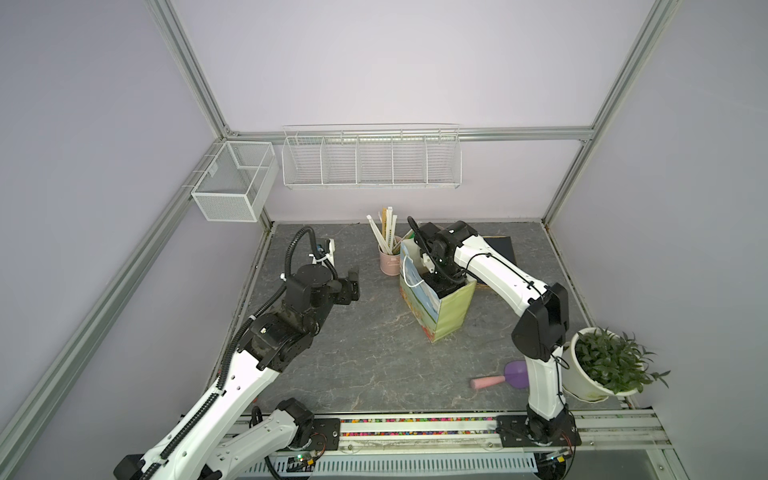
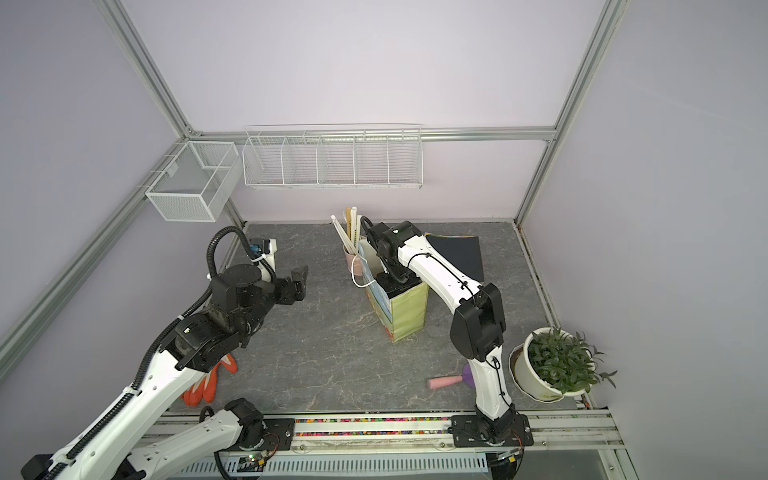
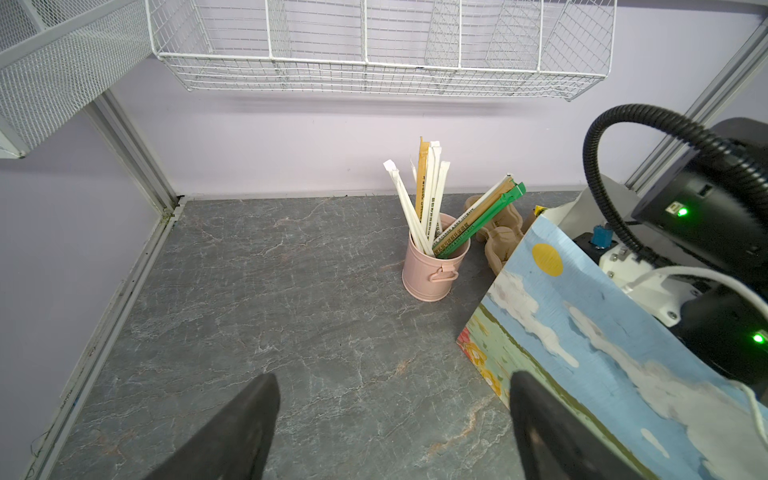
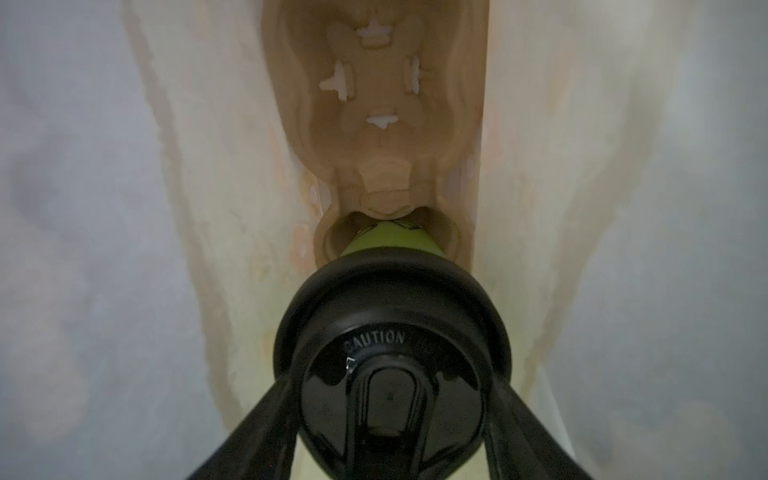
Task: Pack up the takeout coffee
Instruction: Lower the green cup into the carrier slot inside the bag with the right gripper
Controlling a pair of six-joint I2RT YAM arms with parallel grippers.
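The right gripper (image 4: 392, 374) is closed on the takeout coffee (image 4: 390, 291), a small green paper cup with a round black plastic lid. Its two black fingers (image 4: 266, 424) press against opposite sides of the lid's rim. We see the cup standing upright, with its base set in one well of a brown moulded-pulp cup carrier (image 4: 374, 104). The carrier's other well shows its slotted floor.

The carrier lies at the bottom of a tall paper bag (image 1: 451, 309), printed with sky and clouds on its broad face and plain yellow-green on its narrow side. In both top views the right arm bends down into the bag's open mouth, and the bag's walls hide the cup.

The left gripper (image 3: 395, 407) is spread wide and holds nothing. It hovers over the grey marbled tabletop (image 3: 249, 291), well to the left of the bag (image 2: 409, 311).

Just beside the bag, toward the back wall, stands a pink metal bucket (image 3: 432, 270) holding paper-wrapped straws (image 3: 428, 195). A second brown pulp tray (image 3: 498, 239) lies behind the bucket.

Near the right arm's base we see two more things — a white pot with a green plant (image 1: 582, 374), and a purple scoop with a pink handle (image 1: 498, 380) lying on the table.
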